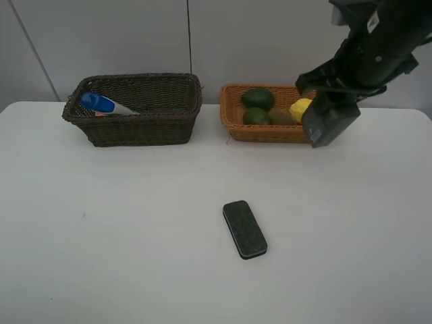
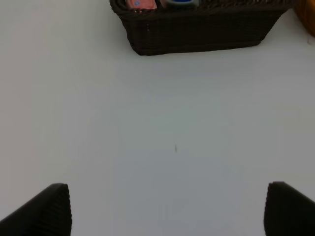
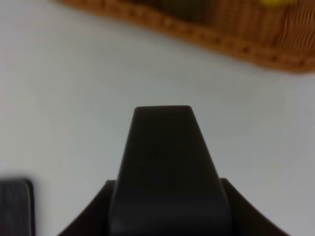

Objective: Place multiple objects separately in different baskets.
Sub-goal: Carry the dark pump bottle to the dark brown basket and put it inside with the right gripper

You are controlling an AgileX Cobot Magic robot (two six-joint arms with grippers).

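My right end effector (image 3: pixel 163 115) is clenched: the two fingers are closed on a dark grey box-like object, which is held between them. It hangs over the bare white tabletop (image 1: pixel 135 236), just in front of the light orange-tan basket (image 1: pixel 266 133). From the high camera my right arm (image 1: pixel 368 57) covers the right end of this basket.

My left end effector (image 2: pixel 167 214) is released. Its fingers (image 2: pixel 49 211) stand wide apart with only tabletop between them, and it grasps nothing. It faces the dark brown basket (image 1: pixel 135 125), which is well apart from it.

The black flat eraser (image 1: pixel 244 229) lies alone on the tabletop, near the middle and in front of both baskets, and neither end effector touches it. Its corner also shows at the edge of the right wrist view (image 3: pixel 15 206).

In the dark brown basket the white blue-capped bottle (image 1: pixel 104 104) lies on its side toward the left end. The pink bottle (image 2: pixel 140 4) lies beside it and is only partly seen.

In the light orange-tan basket there are two green fruits, a larger one (image 1: pixel 258 98) at the back and a smaller one (image 1: pixel 255 117) at the front. I cannot tell which is the avocado and which the lime. The brown kiwi (image 1: pixel 280 117) is beside the smaller one, and the yellow lemon (image 1: pixel 300 108) is to the right of it, partly hidden by my arm.
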